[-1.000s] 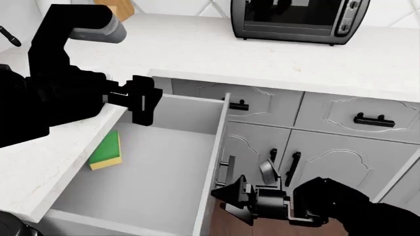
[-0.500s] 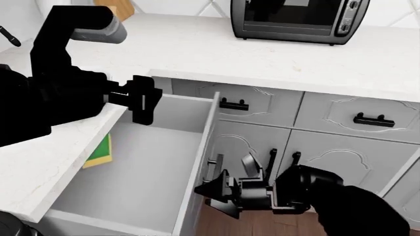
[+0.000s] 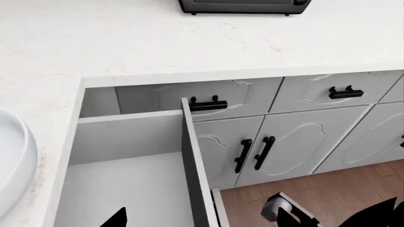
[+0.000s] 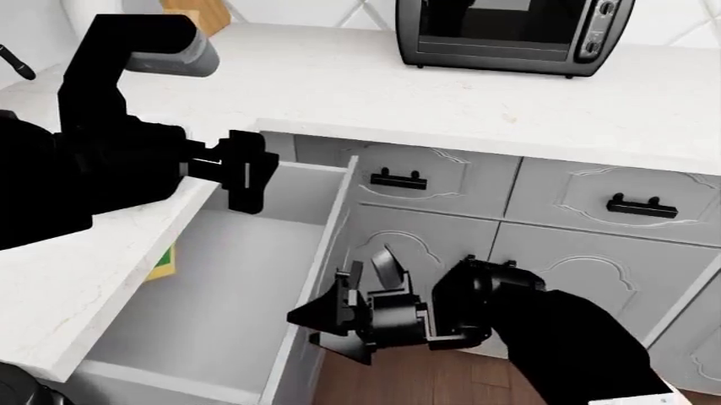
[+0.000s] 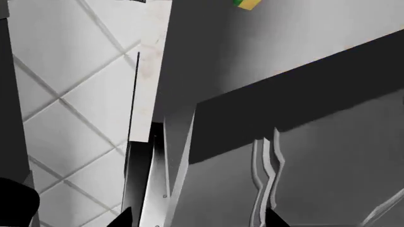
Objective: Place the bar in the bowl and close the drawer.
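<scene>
The drawer (image 4: 214, 312) looks rigid and should slide easily if pushed flat on its front. The right gripper (image 4: 338, 325) presses there, its opening unclear. Whether the left gripper (image 4: 242, 171) is open cannot be told.

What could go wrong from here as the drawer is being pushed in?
The right hand presses the front of the drawer near its middle, at its handle, but it may slip off and leave the drawer partly open. The left hand hangs over the drawer's inner corner; if it dips, the closing front could strike it. The sponge sits inside; no bar is visible, so the bowl step cannot be confirmed.
</scene>
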You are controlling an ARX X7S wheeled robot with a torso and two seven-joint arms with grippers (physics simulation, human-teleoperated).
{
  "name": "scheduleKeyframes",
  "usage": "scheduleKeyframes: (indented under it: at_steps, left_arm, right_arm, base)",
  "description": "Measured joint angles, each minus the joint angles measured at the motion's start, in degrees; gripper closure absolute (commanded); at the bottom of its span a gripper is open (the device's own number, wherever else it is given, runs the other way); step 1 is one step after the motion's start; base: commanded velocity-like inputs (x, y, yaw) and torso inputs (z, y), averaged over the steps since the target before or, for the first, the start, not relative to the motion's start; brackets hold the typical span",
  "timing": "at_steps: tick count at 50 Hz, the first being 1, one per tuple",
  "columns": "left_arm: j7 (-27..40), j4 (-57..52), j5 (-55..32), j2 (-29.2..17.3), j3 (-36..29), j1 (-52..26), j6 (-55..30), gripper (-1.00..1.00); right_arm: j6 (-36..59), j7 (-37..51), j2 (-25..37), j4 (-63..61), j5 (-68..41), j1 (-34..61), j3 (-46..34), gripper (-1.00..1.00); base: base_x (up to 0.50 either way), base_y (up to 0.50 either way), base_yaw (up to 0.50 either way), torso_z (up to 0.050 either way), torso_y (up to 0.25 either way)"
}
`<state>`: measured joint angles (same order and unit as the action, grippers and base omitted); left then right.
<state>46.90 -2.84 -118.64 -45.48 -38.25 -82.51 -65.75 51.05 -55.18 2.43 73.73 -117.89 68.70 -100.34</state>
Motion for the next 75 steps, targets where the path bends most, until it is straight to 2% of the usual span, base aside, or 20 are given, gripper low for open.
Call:
scheduleKeyframes:
  at_steps: [17, 45, 54, 61, 65, 75]
  left_arm:
    - [-1.3, 0.5, 1.0, 0.2, -0.4, 0.0, 0.1, -1.0]
    - [-3.4, 1.2, 2.7, 0.4, -1.1, 0.1, 0.3, -1.0]
    - [-3.7, 1.1, 2.8, 0.0, -1.1, 0.3, 0.5, -1.0]
    - [-3.6, 0.7, 2.5, -0.4, -1.1, 0.4, 0.8, -1.0]
    - [-3.5, 0.5, 2.4, -0.7, -1.0, 0.5, 0.9, -1.0]
    - [-2.8, -0.3, 1.8, -0.9, -1.3, 0.7, 1.3, -1.0]
  right_arm:
    - [-2.5, 3.1, -0.9, -3.3, -3.4, 0.5, -1.2, -1.0]
    - [-1.5, 1.9, -1.4, -8.6, -8.0, 1.4, -0.3, -1.0]
    - [-1.6, 3.2, -1.8, -8.3, -7.5, 2.0, 0.5, -1.0]
    - [-1.3, 1.0, -2.1, -5.3, -5.8, 3.3, 1.5, -1.0]
    - [-3.7, 3.4, 2.1, -11.2, -5.8, 3.8, 3.2, -1.0]
    - [-14.2, 13.6, 21.0, -39.3, -6.9, 0.8, 9.0, -1.0]
  base:
    - [0.0, 0.0, 0.0, 0.0, 0.001]
    - [0.0, 0.0, 0.0, 0.0, 0.001]
    - [0.0, 0.0, 0.0, 0.0, 0.0]
    - [0.0, 0.0, 0.0, 0.0, 0.0]
    - [0.0, 0.0, 0.0, 0.0, 0.0]
    - [0.0, 0.0, 0.0, 0.0, 0.0]
